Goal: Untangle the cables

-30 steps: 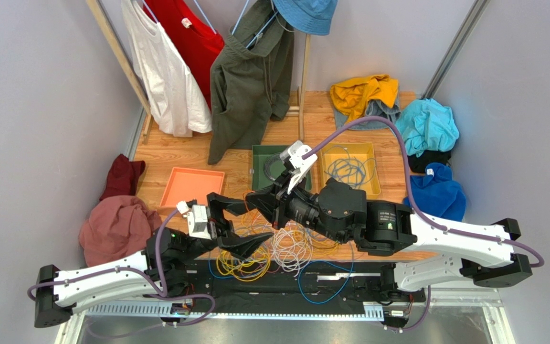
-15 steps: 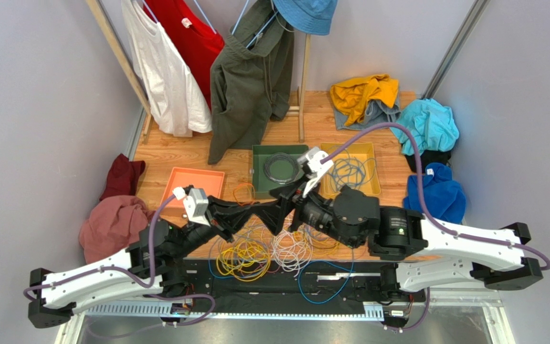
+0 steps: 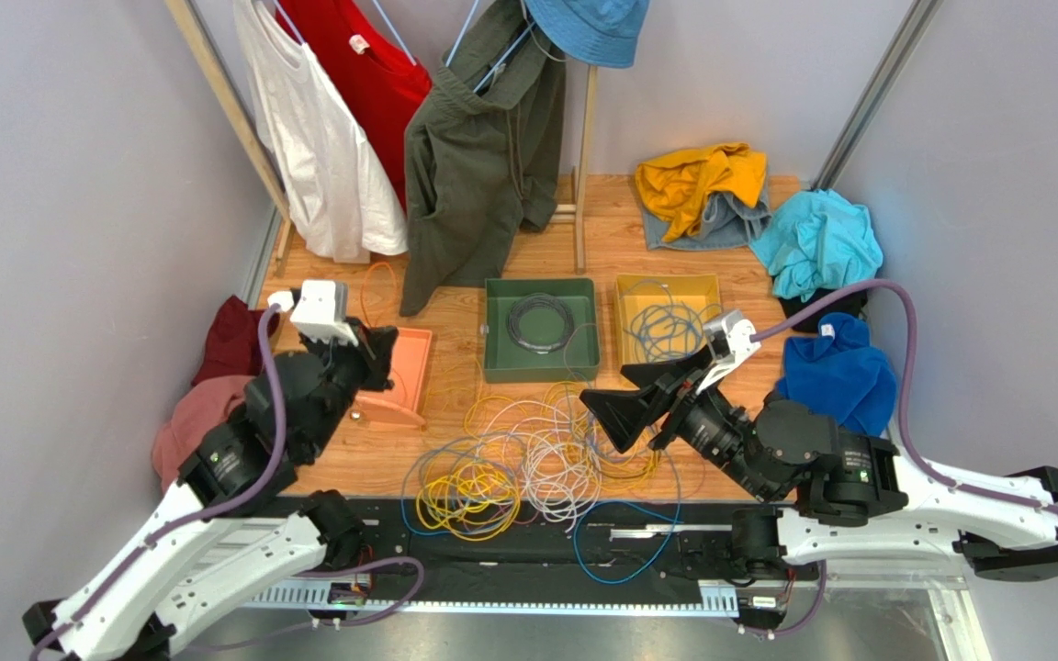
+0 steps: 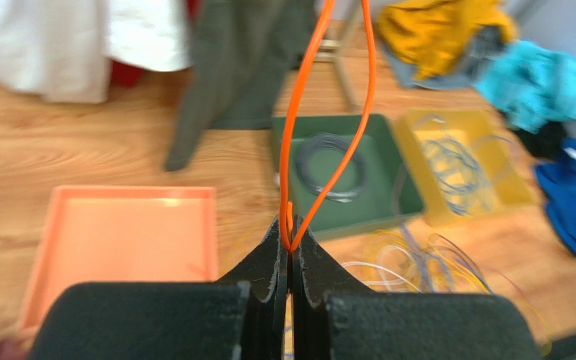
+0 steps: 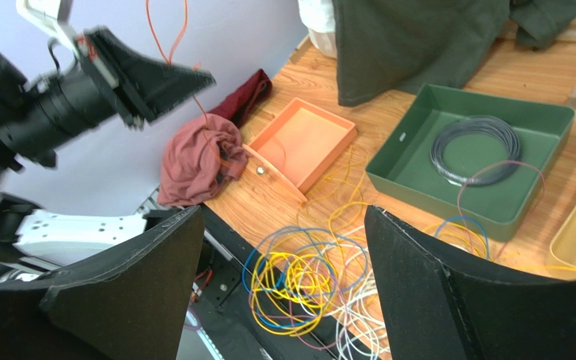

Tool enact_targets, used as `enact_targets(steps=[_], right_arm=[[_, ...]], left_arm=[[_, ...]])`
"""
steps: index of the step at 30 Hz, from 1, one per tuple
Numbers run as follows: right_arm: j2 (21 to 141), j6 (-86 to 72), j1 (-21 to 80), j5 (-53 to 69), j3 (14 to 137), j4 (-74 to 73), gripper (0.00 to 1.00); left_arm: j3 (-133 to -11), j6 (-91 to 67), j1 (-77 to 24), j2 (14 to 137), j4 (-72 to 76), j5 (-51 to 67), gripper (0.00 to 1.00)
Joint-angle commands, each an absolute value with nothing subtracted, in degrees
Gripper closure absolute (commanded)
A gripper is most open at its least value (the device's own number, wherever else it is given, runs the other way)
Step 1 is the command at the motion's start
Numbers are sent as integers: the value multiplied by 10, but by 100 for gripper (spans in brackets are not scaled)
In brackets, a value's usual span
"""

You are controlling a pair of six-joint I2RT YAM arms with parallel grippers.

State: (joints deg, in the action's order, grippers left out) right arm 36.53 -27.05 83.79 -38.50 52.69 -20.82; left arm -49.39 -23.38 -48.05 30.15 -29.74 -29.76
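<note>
- Over the left side of the table (image 3: 452, 310), the left gripper (image 4: 289, 240) is pressed fully together on an orange cable (image 4: 292, 150). The loop rises from between its fingertips in two strands and runs out of the top of the wrist view.
- From above, this gripper hangs over the orange tray (image 3: 404, 365), well apart from the main heap of cables (image 3: 535, 462).
- That heap lies near the front edge, between the two arms: yellow, blue and pale strands looped through one another.
- At the heap's right side the right gripper (image 5: 282, 217) hovers with its jaws spread as wide as they go and nothing between them. The tangle shows through the gap.
- Behind the heap, a green tray (image 3: 500, 361) holds a grey coil (image 3: 542, 321), and a yellow tray (image 3: 707, 296) holds a blue cable (image 3: 666, 331).
- Step in hand, as I judge it: one cable has been separated and is being carried to a tray of its own. Part of the orange cable can be seen in the orange tray.
- Whether the far end of the orange cable is free of the heap cannot be told. It is too thin to trace from above.
- Next move, likely: lower the left gripper into the orange tray and open it only once the whole loop sits inside the rim.
- The right gripper then needs a single strand at the heap's edge, not a bundle.
</note>
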Motion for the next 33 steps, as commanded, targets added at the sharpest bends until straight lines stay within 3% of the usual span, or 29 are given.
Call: enact_targets(steps=[1, 9, 16, 28, 33], right_arm=[[354, -290, 836, -401, 501, -211, 18], [333, -293, 836, -408, 481, -239, 19], [294, -294, 837, -414, 451, -231, 19], [302, -302, 837, -406, 421, -207, 20], [327, -306, 836, -383, 424, -189, 21]], left_arm=[[-540, -245, -368, 382, -359, -225, 100], [-570, -217, -240, 488, -301, -153, 100], [-513, -230, -178, 529, -237, -142, 100], [-487, -311, -150, 651, -269, -137, 100], [-432, -386, -150, 668, -213, -148, 100]])
